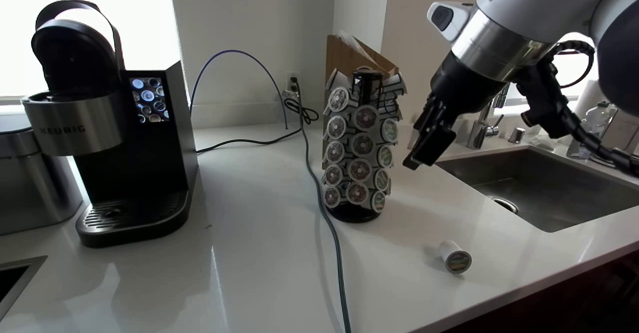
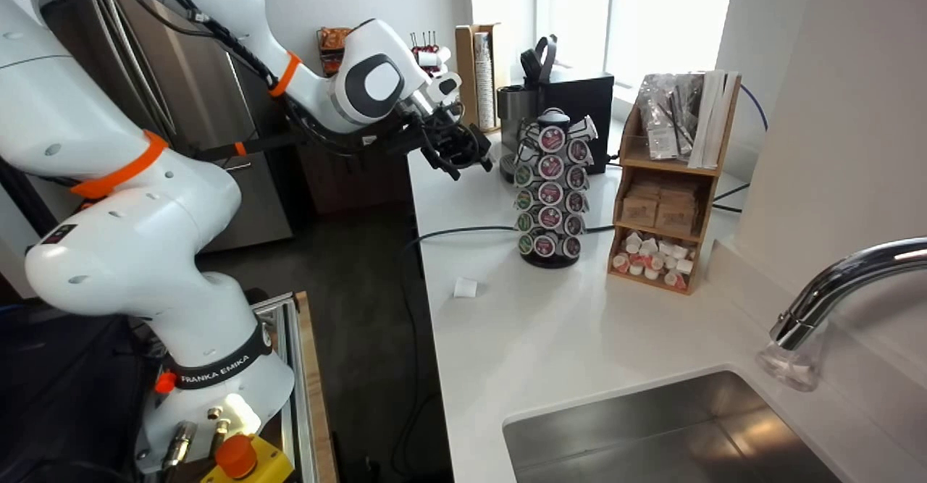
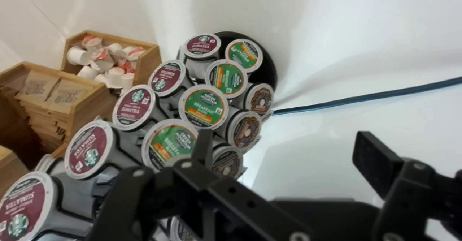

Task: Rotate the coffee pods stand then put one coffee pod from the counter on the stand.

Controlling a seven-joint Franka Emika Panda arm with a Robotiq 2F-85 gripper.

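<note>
The coffee pods stand point(image 1: 352, 215) is a tall dark carousel full of pods on the white counter point(image 1: 264, 278); it also shows in an exterior view point(image 2: 548, 260) and in the wrist view point(image 3: 267, 71). One coffee pod point(image 1: 452, 257), pale with a dark lid, lies on its side near the counter's front edge, also in an exterior view point(image 2: 466, 287); it is out of the wrist view. My gripper point(image 3: 283, 145) is open and empty. It hovers beside the stand's upper part in both exterior views point(image 1: 423, 148) point(image 2: 472, 168). One finger overlaps the stand's pods in the wrist view; I cannot tell contact.
A black coffee maker point(image 1: 182, 123) with raised lid stands across from the stand. A wooden organizer point(image 2: 623, 215) with creamers and packets is close behind the stand. A cable point(image 1: 324, 208) runs over the counter beside it. A steel sink point(image 1: 524, 188) and faucet point(image 2: 840, 287) lie to one side.
</note>
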